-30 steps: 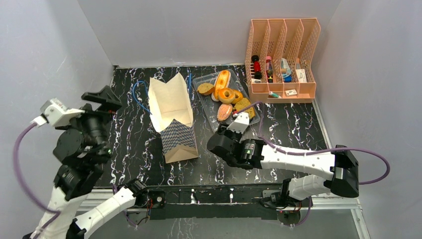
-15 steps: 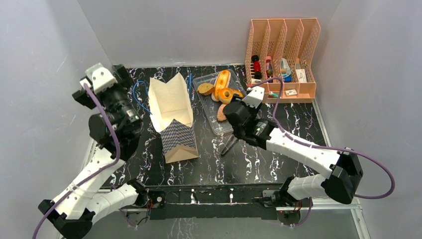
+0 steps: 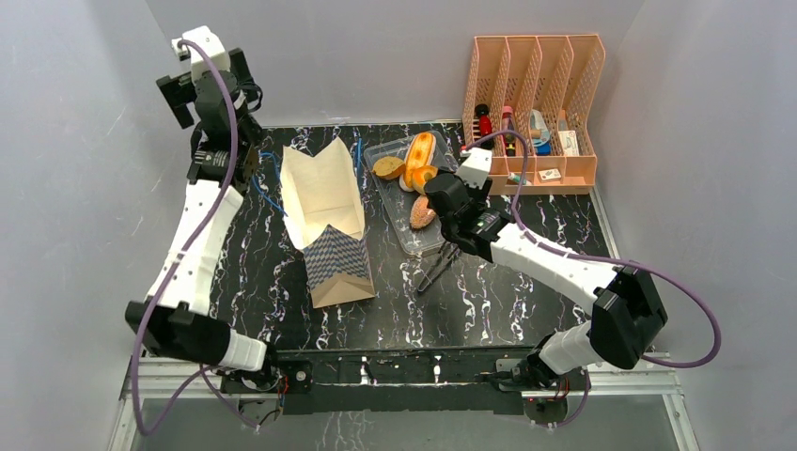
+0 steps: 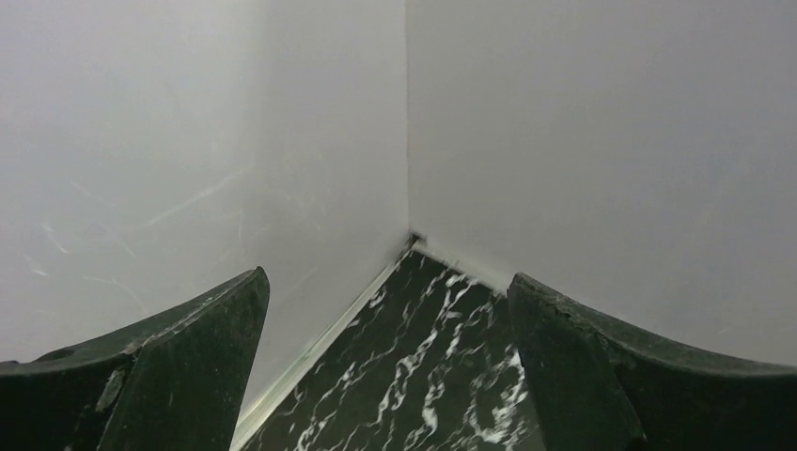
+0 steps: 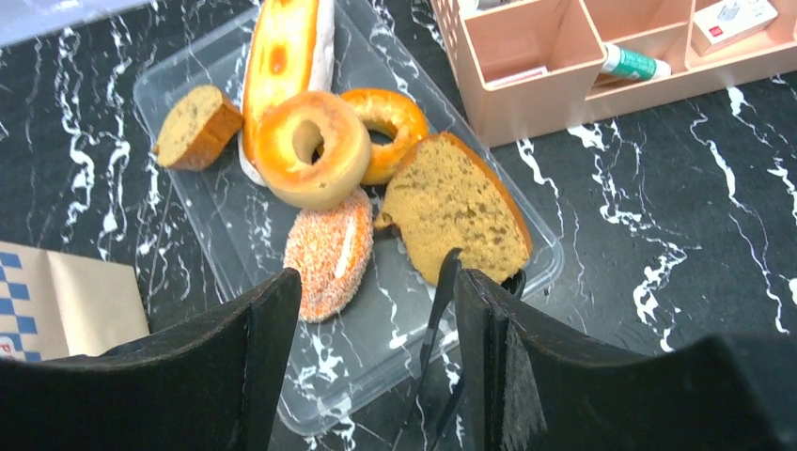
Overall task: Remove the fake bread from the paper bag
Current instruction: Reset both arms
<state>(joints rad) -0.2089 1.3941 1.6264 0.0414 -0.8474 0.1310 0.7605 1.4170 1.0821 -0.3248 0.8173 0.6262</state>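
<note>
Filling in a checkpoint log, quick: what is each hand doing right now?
Left hand: open, holding nothing.
Right hand: open, holding nothing, above the clear tray.

**White shells, black joints, purple cables**

The left arm (image 3: pixel 200 225) and right arm (image 3: pixel 550 266) both have smooth white shells between bulky black joint housings (image 3: pixel 628 318). A white camera block (image 3: pixel 200 45) caps each wrist. A thin purple cable (image 3: pixel 133 366) loops loosely along each arm down to the black bases (image 3: pixel 282 374) on the rail. The fingers (image 5: pixel 211 376) are matte black, broad and tapered, with scuffed edges
</note>
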